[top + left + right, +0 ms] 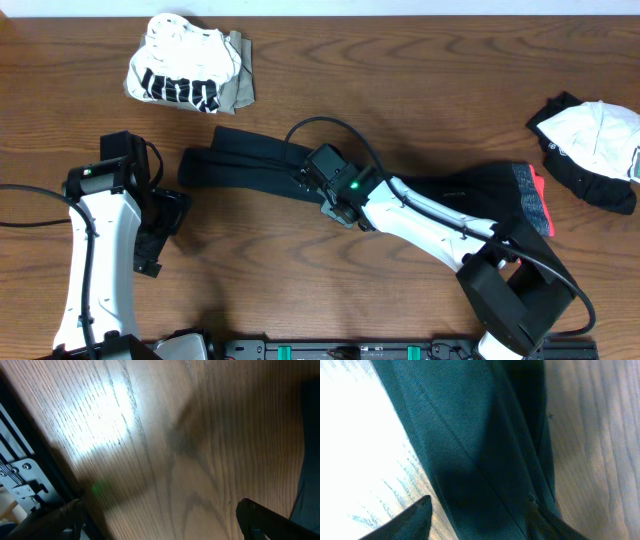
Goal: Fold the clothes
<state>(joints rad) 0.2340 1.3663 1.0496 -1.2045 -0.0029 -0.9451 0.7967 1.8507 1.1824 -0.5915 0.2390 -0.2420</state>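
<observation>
The clothes at hand are long black trousers [250, 160], stretched across the table's middle. Their grey waistband [528, 195], edged red-orange, lies at the right. My right gripper [318, 182] is down over the trouser leg near its middle. In the right wrist view the gripper [480, 520] straddles the dark fabric [470, 435]. One fingertip [415, 515] is on bare wood just off the leg's edge, the other [545, 522] is against the fabric. My left gripper [160, 235] hovers wide open over bare wood [160, 520], left of the leg ends.
A white black-printed top [180, 65] with an olive piece [240, 85] is bundled at the back left. A black-and-white garment [590, 140] lies at the right edge. A black rail [350, 350] runs along the front.
</observation>
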